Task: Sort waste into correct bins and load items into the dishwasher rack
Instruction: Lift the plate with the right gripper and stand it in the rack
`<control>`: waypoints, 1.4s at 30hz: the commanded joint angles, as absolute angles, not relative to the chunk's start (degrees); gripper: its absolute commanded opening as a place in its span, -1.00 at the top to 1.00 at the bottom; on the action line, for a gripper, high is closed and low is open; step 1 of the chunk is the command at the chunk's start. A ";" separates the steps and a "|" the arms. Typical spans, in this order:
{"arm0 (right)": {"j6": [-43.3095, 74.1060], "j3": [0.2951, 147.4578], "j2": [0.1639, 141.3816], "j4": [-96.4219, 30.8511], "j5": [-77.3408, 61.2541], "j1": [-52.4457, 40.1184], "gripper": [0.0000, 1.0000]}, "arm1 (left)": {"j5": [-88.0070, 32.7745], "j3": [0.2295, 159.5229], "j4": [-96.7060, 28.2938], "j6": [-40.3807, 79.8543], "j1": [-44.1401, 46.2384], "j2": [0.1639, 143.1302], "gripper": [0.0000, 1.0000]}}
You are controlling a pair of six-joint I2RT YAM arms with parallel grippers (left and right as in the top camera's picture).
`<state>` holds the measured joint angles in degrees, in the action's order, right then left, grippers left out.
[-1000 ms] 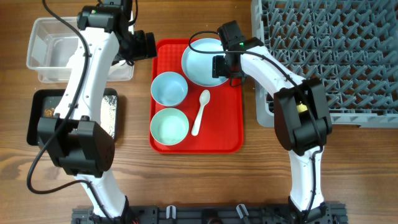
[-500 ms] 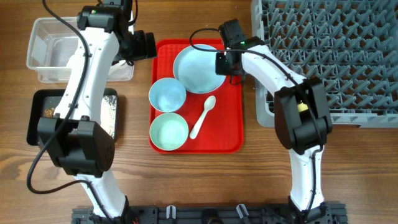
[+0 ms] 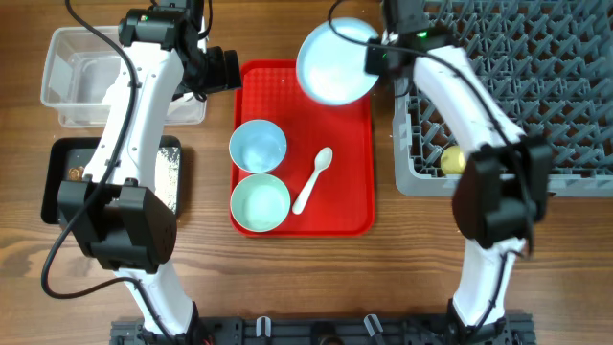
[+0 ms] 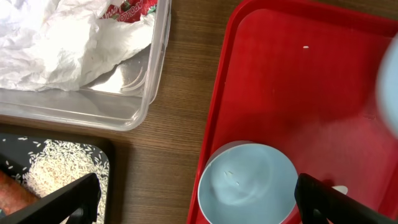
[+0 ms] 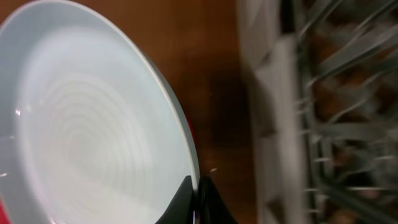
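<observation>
At top centre of the overhead view, the right gripper [image 3: 374, 56] pinches the rim of the round light-blue plate [image 3: 330, 62], held above the upper right corner of the red tray [image 3: 352, 192] just beside the dishwasher rack [image 3: 536, 86], while the left gripper [image 4: 199, 202] hangs spread wide between the clear tub [image 3: 69, 48] and that tray.

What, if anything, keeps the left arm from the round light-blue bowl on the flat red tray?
Probably yes: the open left gripper faces the round light-blue bowl, nothing covers it, and the right gripper holds the light-blue plate away by the grey rack.
</observation>
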<state>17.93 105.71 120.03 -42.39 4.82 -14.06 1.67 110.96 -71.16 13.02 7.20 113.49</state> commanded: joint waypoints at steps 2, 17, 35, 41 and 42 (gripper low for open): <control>11.73 108.18 109.54 -41.04 15.59 -12.47 0.91 | 2.02 111.33 -70.96 13.98 6.85 112.29 -1.00; -24.82 107.98 105.65 -29.63 43.18 0.27 0.91 | 2.02 111.33 -70.98 13.98 6.85 112.29 -1.00; -35.00 105.47 114.08 -28.36 30.65 8.43 0.91 | 2.02 111.33 -70.96 13.98 6.85 112.29 -1.00; -33.98 105.47 116.05 -23.97 33.78 9.61 0.91 | 2.02 111.33 -70.96 13.98 6.85 112.29 -1.00; -33.74 105.47 116.05 -23.03 34.46 9.76 0.91 | 2.02 111.33 -70.96 13.98 6.85 112.29 -1.00</control>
<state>-33.98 105.84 115.81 -25.30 32.01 8.80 1.67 110.96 -71.13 13.04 7.20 113.49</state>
